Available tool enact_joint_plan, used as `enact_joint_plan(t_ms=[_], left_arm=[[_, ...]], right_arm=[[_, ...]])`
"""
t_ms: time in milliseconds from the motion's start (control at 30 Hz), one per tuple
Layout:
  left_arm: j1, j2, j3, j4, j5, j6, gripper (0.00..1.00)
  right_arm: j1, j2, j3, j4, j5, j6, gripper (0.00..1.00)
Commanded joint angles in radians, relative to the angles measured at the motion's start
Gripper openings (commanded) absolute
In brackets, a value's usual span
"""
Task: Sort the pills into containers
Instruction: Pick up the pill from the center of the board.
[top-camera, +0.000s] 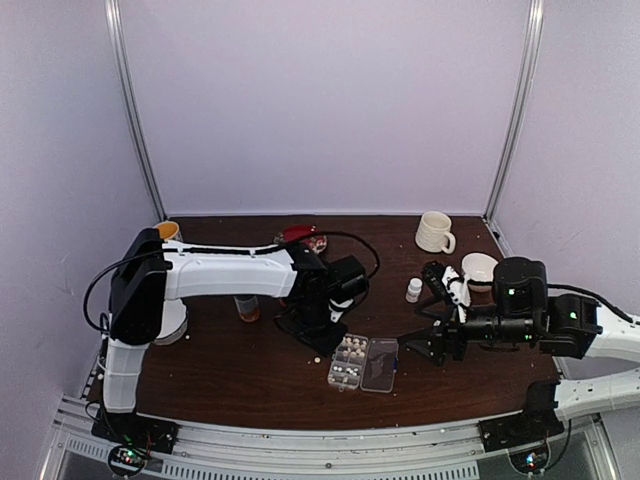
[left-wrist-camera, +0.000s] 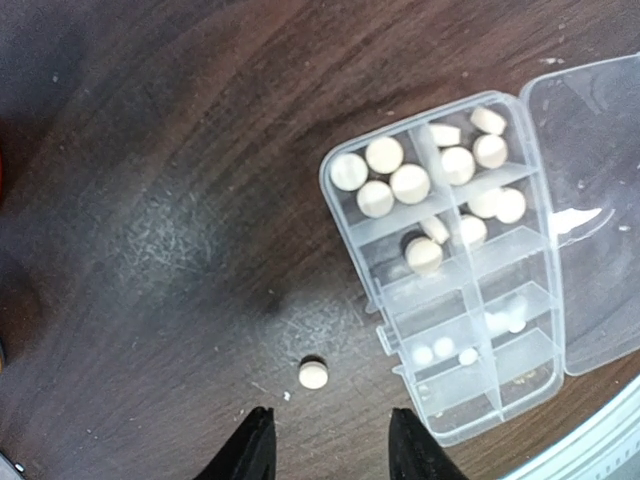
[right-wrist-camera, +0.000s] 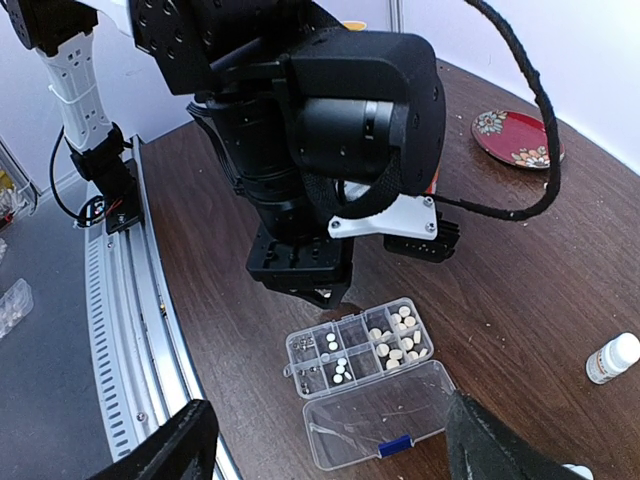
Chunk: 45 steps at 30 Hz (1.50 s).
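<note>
A single loose pill (left-wrist-camera: 313, 374) lies on the dark wood just ahead of my left gripper (left-wrist-camera: 330, 448). Its two black fingertips (left-wrist-camera: 250, 452) stand apart on either side, nothing between them. To the right is the clear organiser box (left-wrist-camera: 510, 262) with its lid (left-wrist-camera: 590, 200) swung flat; several cream pills (left-wrist-camera: 390, 180) fill its far compartments and smaller ones sit nearer. In the top view the left gripper (top-camera: 322, 345) hovers beside the box (top-camera: 333, 378). My right gripper (right-wrist-camera: 330, 460) is open and holds nothing, some way back from the box (right-wrist-camera: 353, 333).
A small white bottle (top-camera: 414, 290) stands right of centre, with a cream mug (top-camera: 434, 232) and a white bowl (top-camera: 480, 268) behind it. An orange bottle (top-camera: 247, 308) sits under the left arm. A red plate (top-camera: 300, 236) lies at the back.
</note>
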Motion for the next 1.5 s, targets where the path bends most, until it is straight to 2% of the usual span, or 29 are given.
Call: enact_joint_plan(t_ms=[0, 267, 600, 833, 1467], left_arm=[[0.005, 0.04, -0.018, 0.022, 0.017, -0.019, 0.4], [0.004, 0.049, -0.036, 0.023, 0.007, -0.026, 0.34], [0.003, 0.064, -0.052, 0.023, 0.014, -0.029, 0.32], [0.004, 0.087, -0.038, 0.022, 0.02, -0.022, 0.23], [0.003, 0.105, -0.03, 0.021, 0.051, -0.019, 0.12]], right_arm=[[-0.006, -0.02, -0.011, 0.018, -0.005, 0.012, 0.81], [-0.006, -0.03, -0.018, 0.018, -0.008, 0.013, 0.81], [-0.006, -0.021, -0.014, 0.02, -0.012, 0.012, 0.81], [-0.006, -0.022, -0.018, 0.022, -0.014, 0.01, 0.81], [-0.006, -0.022, -0.019, 0.025, -0.029, 0.004, 0.81]])
